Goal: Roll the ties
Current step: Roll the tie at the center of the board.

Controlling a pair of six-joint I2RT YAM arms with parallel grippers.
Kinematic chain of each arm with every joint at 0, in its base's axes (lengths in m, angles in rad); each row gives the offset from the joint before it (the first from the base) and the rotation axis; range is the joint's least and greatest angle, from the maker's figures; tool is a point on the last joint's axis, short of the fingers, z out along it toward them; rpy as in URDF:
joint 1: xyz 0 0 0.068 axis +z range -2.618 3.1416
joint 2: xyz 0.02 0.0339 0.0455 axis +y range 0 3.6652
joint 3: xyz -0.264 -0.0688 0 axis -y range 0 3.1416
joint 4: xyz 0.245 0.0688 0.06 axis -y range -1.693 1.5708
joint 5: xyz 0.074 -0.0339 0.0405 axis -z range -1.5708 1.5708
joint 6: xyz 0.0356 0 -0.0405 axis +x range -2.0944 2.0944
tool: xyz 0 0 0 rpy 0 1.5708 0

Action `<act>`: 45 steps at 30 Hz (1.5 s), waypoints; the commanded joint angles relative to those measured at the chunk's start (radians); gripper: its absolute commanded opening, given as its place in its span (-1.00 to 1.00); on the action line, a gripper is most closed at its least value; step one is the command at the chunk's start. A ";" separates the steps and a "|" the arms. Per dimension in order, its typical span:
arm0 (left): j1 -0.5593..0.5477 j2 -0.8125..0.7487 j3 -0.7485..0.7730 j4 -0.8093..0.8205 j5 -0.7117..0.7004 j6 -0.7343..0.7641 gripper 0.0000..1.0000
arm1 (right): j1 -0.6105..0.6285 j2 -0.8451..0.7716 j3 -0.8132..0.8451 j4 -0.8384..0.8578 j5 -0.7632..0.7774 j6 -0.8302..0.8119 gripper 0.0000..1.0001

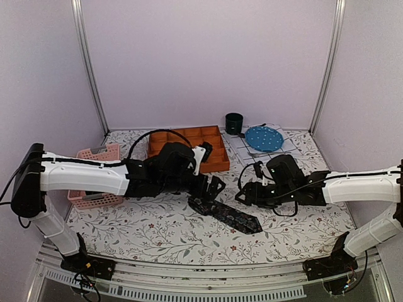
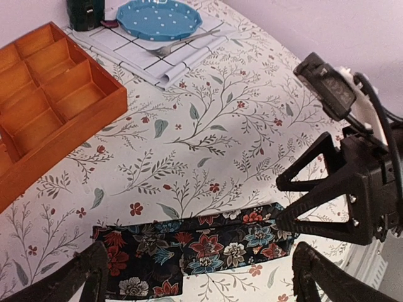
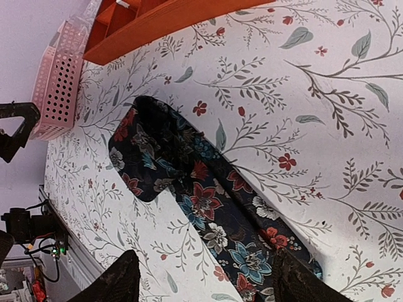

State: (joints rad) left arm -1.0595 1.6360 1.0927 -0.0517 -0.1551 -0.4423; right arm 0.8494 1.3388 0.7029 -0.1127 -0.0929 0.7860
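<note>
My left gripper (image 1: 212,187) hung wide open over one end of the floral necktie (image 1: 227,215), gripping nothing. The right gripper (image 1: 243,195) was spread too, empty, farther along it. The tie lay flat on the tablecloth (image 1: 157,233), near the orange tray (image 1: 217,165). My tip: pinch that end squarely across its width so the roll starts straight.

You are working in a robot test booth, not a home: plain lilac walls (image 1: 208,63) and bare aluminium posts (image 1: 88,63) enclose a cloth-covered table (image 1: 157,234), with a white left arm (image 1: 82,177) and right arm (image 1: 362,185) bolted at its near edge and household props, an orange divided tray (image 1: 217,167), a pink basket (image 1: 94,153) and a dotted blue plate (image 1: 264,137), staged on it.
</note>
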 commanded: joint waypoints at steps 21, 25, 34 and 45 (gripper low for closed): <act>0.240 -0.335 -0.411 0.157 0.056 -0.208 0.97 | 0.045 0.463 0.621 -0.251 -0.003 -0.338 0.99; 0.243 -0.372 -0.448 0.189 0.070 -0.213 0.97 | 0.051 0.527 0.708 -0.305 -0.002 -0.397 0.99; 0.248 -0.431 -0.481 0.145 0.068 -0.217 0.96 | 0.106 0.679 0.893 -0.428 0.048 -0.485 0.99; 0.247 -0.492 -0.529 0.092 0.035 -0.234 0.96 | 0.140 0.823 0.969 -0.471 0.077 -0.514 0.99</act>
State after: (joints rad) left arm -0.8257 1.1961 0.5823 0.0765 -0.0933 -0.6743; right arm 0.9867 2.0590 1.6459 -0.5438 -0.0513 0.2981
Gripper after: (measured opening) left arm 0.979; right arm 0.996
